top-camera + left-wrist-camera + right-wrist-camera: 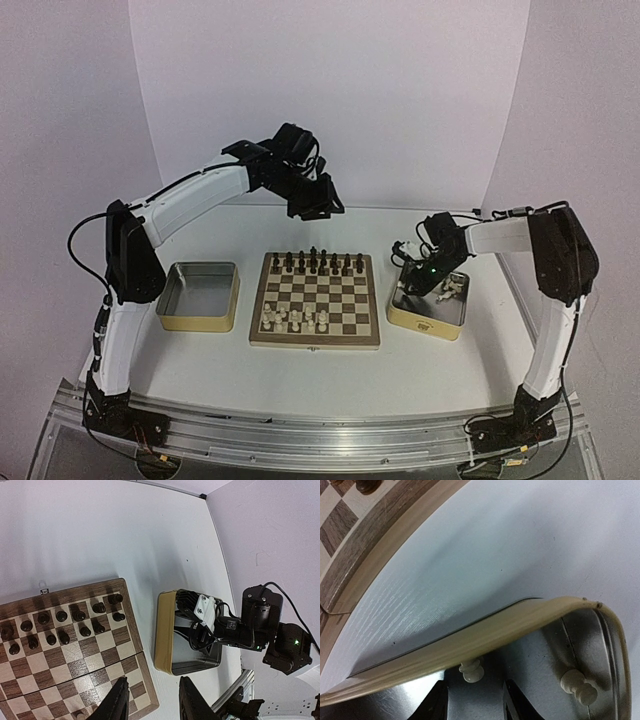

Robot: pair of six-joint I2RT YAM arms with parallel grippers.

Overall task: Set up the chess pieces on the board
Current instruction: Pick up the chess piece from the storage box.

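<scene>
**Setup partly done: dark side placed, white side begun.**
Dark pieces (318, 262) stand in the two far rows of the board (315, 343). A few white pieces (297, 320) stand on the near rows, and others lie in the right tin (428, 322). The right gripper (474, 692) reaches into that tin, fingers apart, with a loose piece just ahead of the gap and nothing clamped. The left gripper (152, 697) hovers above the board's far side, fingers apart and empty.

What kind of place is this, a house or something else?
Probably a robot lab, not a house: two robot arms are bolted to a metal rail at a white table, with blank white walls around a chessboard.
</scene>
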